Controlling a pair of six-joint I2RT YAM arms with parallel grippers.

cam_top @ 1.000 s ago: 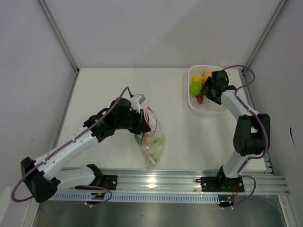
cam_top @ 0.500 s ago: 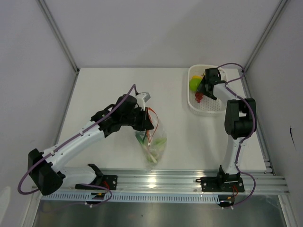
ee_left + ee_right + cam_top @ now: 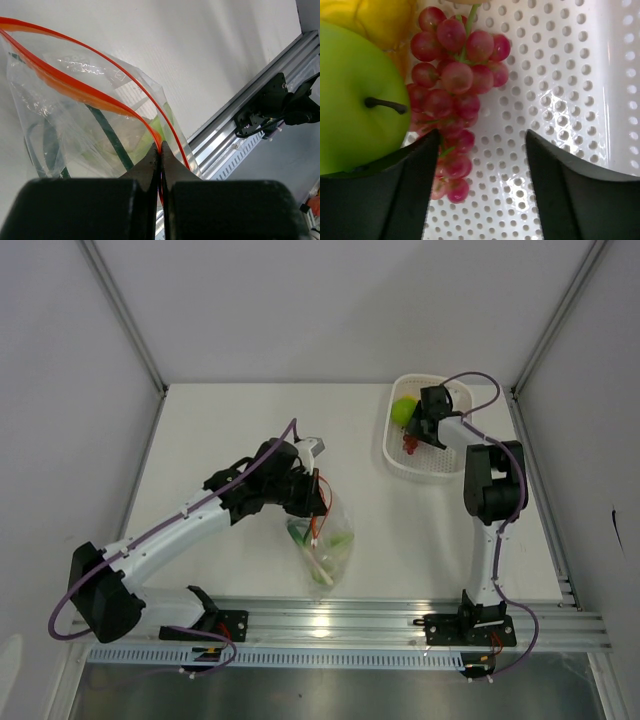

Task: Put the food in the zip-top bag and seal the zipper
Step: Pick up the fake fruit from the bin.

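Farther left than before, the right fingers (image 3: 414,430) sit spread inside the white holey plastic basket (image 3: 440,468). Only their wrist view shows the red toy grapes (image 3: 455,85) clearly, beside a green apple (image 3: 355,95). Left fingers (image 3: 160,155), pressed together, pinch the red-orange zipper (image 3: 75,87) of the clear crinkly bag (image 3: 325,540) at the middle of the desk (image 3: 230,430).

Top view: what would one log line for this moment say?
left fingers shut on zipper | zip-top bag unsealed, green stalks inside | right fingers open over red grapes in white basket, beside green apple
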